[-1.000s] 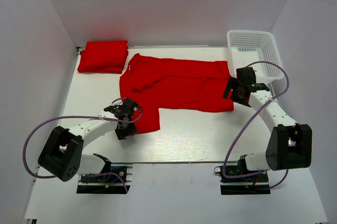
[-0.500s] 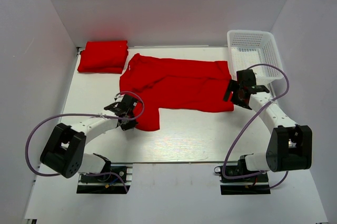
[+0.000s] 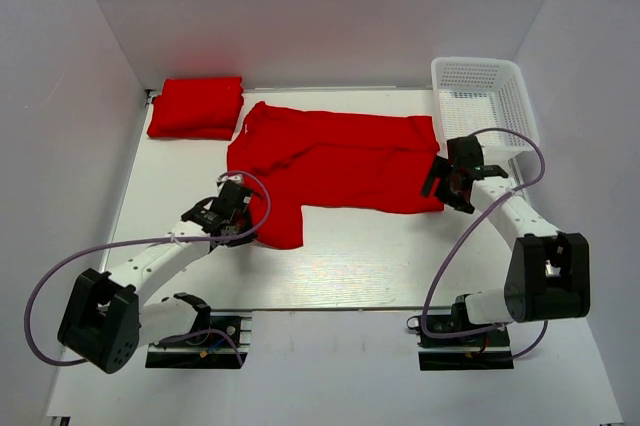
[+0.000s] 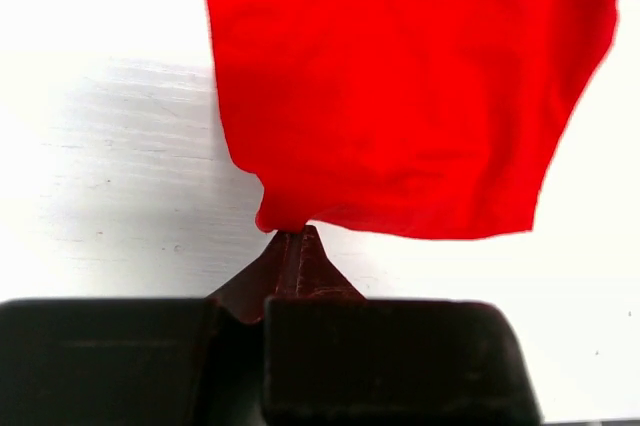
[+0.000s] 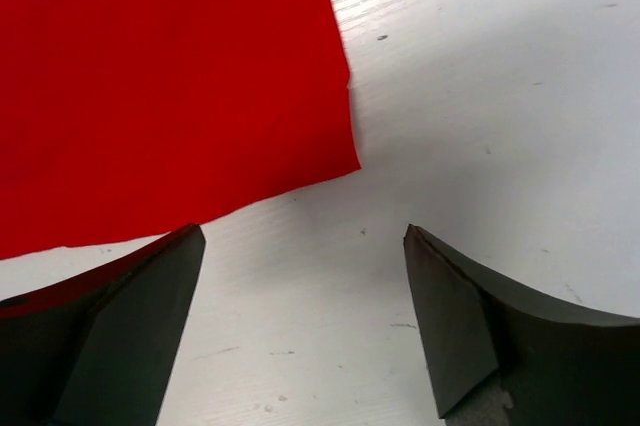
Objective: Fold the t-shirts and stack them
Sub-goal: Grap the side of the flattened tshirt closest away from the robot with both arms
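A bright red t-shirt (image 3: 335, 161) lies spread flat across the middle of the table, one sleeve hanging toward the front left. A folded red t-shirt (image 3: 196, 106) lies at the back left. My left gripper (image 3: 240, 223) is shut on the sleeve's near corner (image 4: 283, 218); the cloth bunches at the closed fingertips. My right gripper (image 3: 446, 186) is open just off the shirt's right edge, and its corner (image 5: 335, 151) lies on the table ahead of the spread fingers (image 5: 455, 316).
A white plastic mesh basket (image 3: 482, 106) stands at the back right, close behind my right arm. White walls enclose the table on the left, back and right. The purple cables loop beside both arms.
My left gripper has shifted slightly at the sleeve corner and shut on it. My right gripper has shifted slightly by the shirt's right edge.
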Motion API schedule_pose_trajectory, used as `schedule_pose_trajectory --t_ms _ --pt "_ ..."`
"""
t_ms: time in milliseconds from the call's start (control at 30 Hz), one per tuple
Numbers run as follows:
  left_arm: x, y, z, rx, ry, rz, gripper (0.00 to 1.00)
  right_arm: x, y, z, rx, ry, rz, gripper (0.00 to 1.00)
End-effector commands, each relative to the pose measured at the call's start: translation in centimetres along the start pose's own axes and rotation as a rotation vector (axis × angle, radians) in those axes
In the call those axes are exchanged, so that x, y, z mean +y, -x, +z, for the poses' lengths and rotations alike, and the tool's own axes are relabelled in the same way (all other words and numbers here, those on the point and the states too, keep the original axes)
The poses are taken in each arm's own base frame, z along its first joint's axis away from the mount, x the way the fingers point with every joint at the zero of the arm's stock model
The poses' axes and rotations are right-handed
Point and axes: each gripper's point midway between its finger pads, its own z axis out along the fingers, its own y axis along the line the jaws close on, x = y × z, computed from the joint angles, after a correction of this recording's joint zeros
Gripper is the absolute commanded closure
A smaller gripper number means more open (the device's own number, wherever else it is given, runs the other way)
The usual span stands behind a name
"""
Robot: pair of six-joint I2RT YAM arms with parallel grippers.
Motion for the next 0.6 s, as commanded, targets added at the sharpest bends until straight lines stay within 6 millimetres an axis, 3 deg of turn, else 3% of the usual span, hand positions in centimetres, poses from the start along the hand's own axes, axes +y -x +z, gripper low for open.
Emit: schedule_pose_trajectory --t_ms 0,233,367,433,567 --pt "-1.4 1.0 -1.1 -0.006 -0.064 0.043 1.00 1.1 -0.4 1.6 0.018 0.035 0.059 0.15" --pt "-2.5 1.2 -1.9 -0.001 -0.128 0.040 1.00 1.2 -1.0 4.4 0.023 0.011 0.117 0.33" --pt "-2.7 1.5 -2.7 -0.015 -0.139 0.027 1.00 0.7 -1.7 5.4 0.027 -0.017 0.147 0.37" --pt "-2.5 1.6 -2.9 -0.021 -0.133 0.016 1.00 0.1 -2.5 5.7 0.052 -0.053 0.161 0.47" --pt "-2.1 1.1 -3.5 -0.003 -0.120 0.008 1.00 -1.6 -3.9 6.0 0.056 -0.121 0.170 0.51"
